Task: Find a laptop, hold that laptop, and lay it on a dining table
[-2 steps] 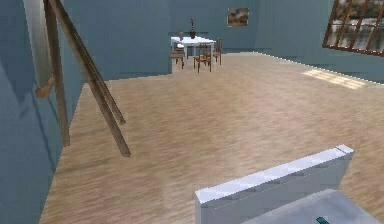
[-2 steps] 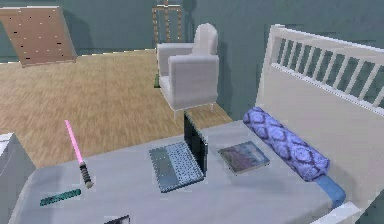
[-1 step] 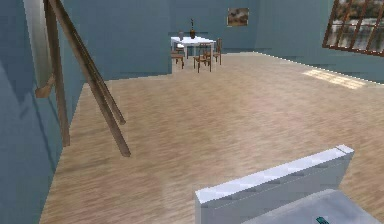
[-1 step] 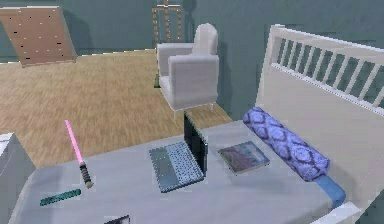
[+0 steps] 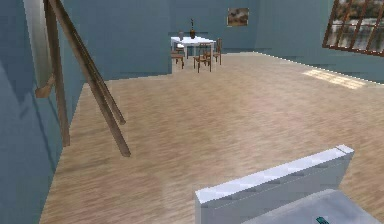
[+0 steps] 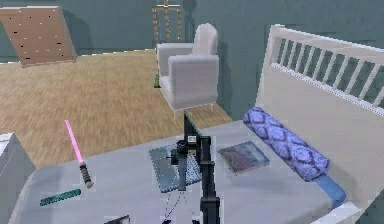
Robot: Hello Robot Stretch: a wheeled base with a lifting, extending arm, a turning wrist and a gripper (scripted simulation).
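1. Forward view: the dining table (image 5: pixel 193 41) stands with its chairs in the far room, well apart from the bed's footboard (image 5: pixel 275 182) at the bottom edge. A leaning wooden frame (image 5: pixel 90 80) borders the open floor on the left.
2. Arm side view: the arm (image 6: pixel 208 192) reaches over the bed (image 6: pixel 115 165). The gripper (image 6: pixel 178 158) is at a flat grey slab (image 6: pixel 160 175) lying on the cover, which I judge to be the laptop. A darker flat item (image 6: pixel 243 157) lies near it, beside the blue pillow (image 6: pixel 285 140).
3. Finger state: cannot be told, nor whether anything is held.
4. Hazard: a thin slab on soft bedding offers little edge and may slip during lifting.
5. Hazard: the darker flat item may be mistaken for the target.
6. Hazard: the carry is long, and the leaning frame could be struck in a turn.
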